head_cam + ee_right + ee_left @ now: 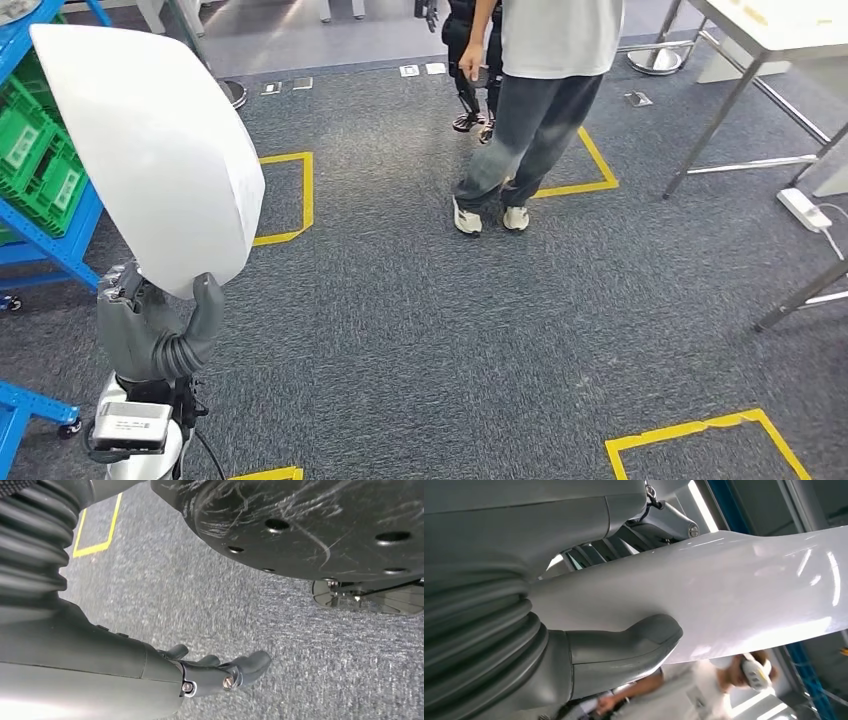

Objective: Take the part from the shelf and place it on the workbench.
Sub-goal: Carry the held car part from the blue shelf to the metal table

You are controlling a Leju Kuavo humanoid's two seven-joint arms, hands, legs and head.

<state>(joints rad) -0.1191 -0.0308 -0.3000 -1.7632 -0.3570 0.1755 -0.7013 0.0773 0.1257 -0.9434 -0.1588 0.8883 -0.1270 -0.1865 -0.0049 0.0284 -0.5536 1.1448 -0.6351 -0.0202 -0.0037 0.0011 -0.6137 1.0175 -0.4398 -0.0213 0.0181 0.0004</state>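
Part (150,150) — smooth, white, curved shell.

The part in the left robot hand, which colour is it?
White and glossy; the part shows best in the head view.

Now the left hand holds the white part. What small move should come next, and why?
Probably keep the grip and carry the white part toward the table at upper right. The left hand holds it raised above the carpet, beside the blue shelf. A person stands on the way, so go slowly.
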